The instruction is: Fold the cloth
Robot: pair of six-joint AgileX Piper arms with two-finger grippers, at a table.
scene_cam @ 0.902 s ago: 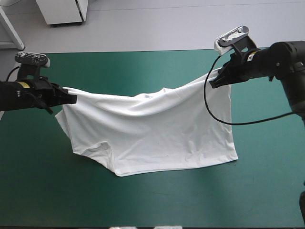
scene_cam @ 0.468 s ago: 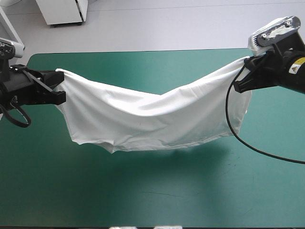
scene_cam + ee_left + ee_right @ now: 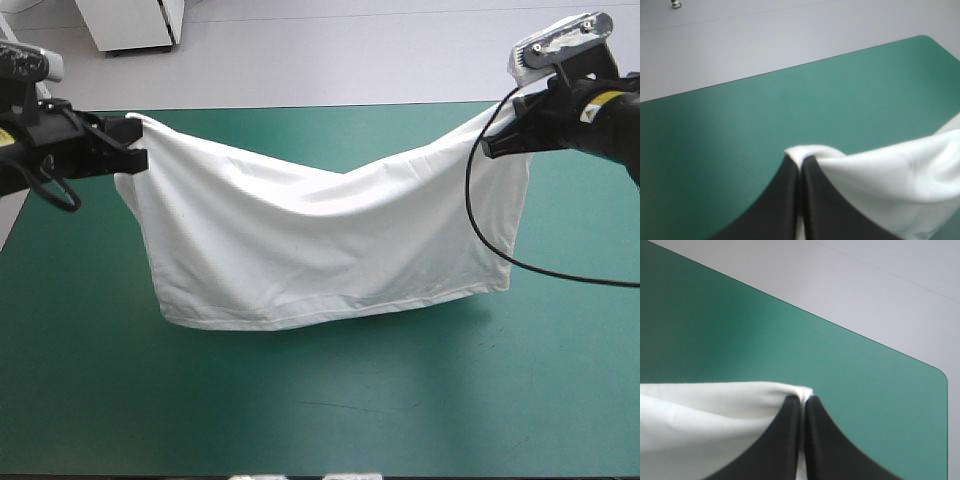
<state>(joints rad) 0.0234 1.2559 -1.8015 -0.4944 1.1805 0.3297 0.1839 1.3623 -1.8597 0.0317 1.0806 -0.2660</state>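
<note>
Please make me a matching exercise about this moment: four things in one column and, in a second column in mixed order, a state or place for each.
Column one
1. T-shirt
2. left gripper
3. right gripper
4. table

Column two
A. covered in teal-green
B. shut on a corner, near the right edge
C. lifted, sagging in the middle
D. shut on a corner, near the left edge

Pairs: 1-C, 2-D, 3-B, 4-A

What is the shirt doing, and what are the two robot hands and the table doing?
T-shirt: lifted, hanging spread between the two grippers, sagging in the middle; cannot tell if its bottom hem touches the table.
Left gripper: raised, jaws shut on one top corner of the T-shirt.
Right gripper: raised, jaws shut on the other top corner.
Table: teal-green cover lying flat under the T-shirt.
</note>
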